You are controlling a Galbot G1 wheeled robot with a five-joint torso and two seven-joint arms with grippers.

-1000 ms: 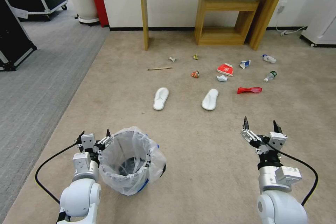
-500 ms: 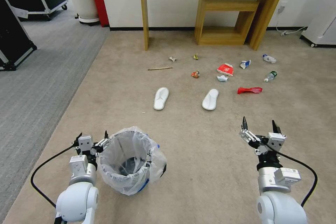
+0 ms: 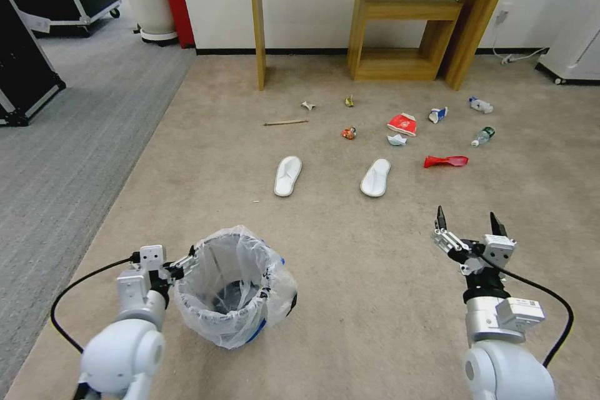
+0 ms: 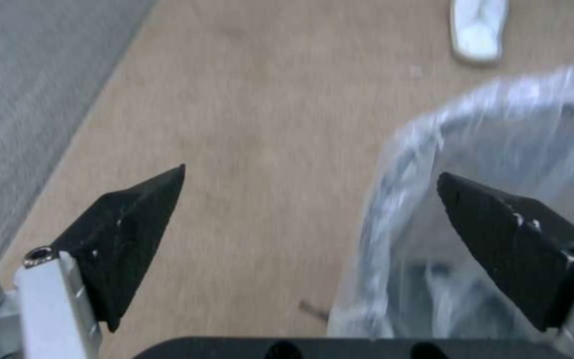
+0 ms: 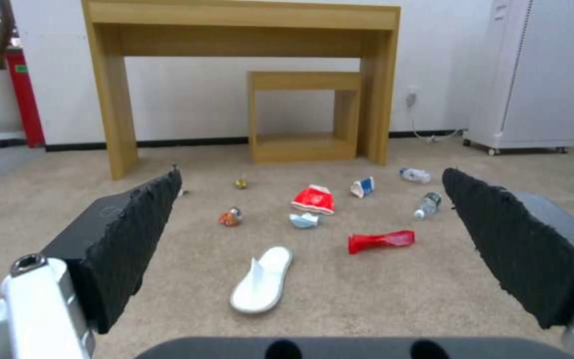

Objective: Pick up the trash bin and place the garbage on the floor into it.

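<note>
Left wrist view, left gripper (image 3: 181,260) fingers (image 4: 134,219) spread astride trash bin (image 3: 232,290) rim

The left gripper (image 4: 310,179) is seen with its two black fingers (image 4: 127,234) spread wide apart. The rim of the trash bin (image 4: 393,164), covered by a translucent white bag liner, is straddled by them: one finger is held over the bin's opening, the other outside the bin above the beige carpet (image 4: 260,109). No contact between fingers and liner can be made out. Beyond the bin, well apart from it, a white slipper (image 4: 478,27) is seen lying on the carpet. Farther from the bin, past the outer finger, the beige carpet is bordered by grey carpet (image 4: 28,85).
</note>
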